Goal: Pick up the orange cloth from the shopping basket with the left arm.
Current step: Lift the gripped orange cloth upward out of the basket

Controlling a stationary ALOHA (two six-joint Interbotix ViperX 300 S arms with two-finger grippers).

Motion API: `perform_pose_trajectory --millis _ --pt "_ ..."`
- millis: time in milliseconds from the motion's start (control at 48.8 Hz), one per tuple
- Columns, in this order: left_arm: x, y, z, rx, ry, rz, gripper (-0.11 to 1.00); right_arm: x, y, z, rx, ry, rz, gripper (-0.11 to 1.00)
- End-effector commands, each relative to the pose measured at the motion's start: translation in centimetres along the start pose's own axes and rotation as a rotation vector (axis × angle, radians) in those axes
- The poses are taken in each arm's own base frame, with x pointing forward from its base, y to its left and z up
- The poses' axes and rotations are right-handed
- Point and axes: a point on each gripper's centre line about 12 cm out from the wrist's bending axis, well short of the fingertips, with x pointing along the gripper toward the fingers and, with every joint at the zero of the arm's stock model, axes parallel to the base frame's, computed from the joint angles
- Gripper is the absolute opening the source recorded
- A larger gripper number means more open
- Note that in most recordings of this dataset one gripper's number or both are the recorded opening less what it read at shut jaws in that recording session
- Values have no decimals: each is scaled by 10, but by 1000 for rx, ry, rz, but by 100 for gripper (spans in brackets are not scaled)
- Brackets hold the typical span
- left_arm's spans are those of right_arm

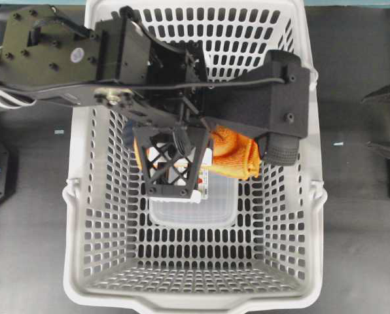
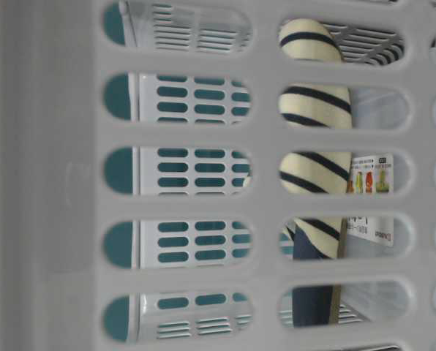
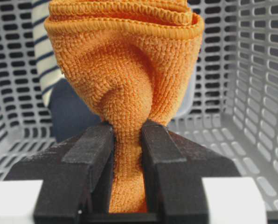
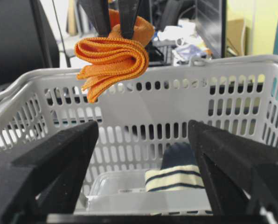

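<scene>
Orange cloth (image 3: 125, 88), fuzzy terry, pinched at its gathered end between the black fingers (image 3: 90, 154) of the left gripper (image 3: 126, 163), jaws narrow and closed tight on the fabric. Folded into loose loops with stitched edges showing, hanging from that gripper above the rim of the shopping basket (image 4: 232, 63) in the right wrist view, clear of the basket floor. From overhead, bunched just right of the left gripper (image 1: 175, 163), over the middle of the light-grey slotted basket, with the black left arm (image 1: 64, 59) reaching in from the upper left. Below the cloth, down in the basket: a clear plastic box (image 1: 192, 212) with a printed label, and a navy and cream striped slipper (image 4: 176, 175) standing against it. Right gripper (image 4: 143, 154) outside the near wall of the basket, jaws spread wide, holding nothing. Dark surface (image 1: 358, 216) around the basket.
</scene>
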Motion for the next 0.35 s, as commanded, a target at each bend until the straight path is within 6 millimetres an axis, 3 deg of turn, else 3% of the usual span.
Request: perform_pose_trajectory --millis 0,328 --pt "-5 1 -2 -9 -20 3 14 1 0 2 3 -5 -3 75" --pt "0 -2 -15 -1 -135 -2 15 0 0 2 3 -6 -3 75"
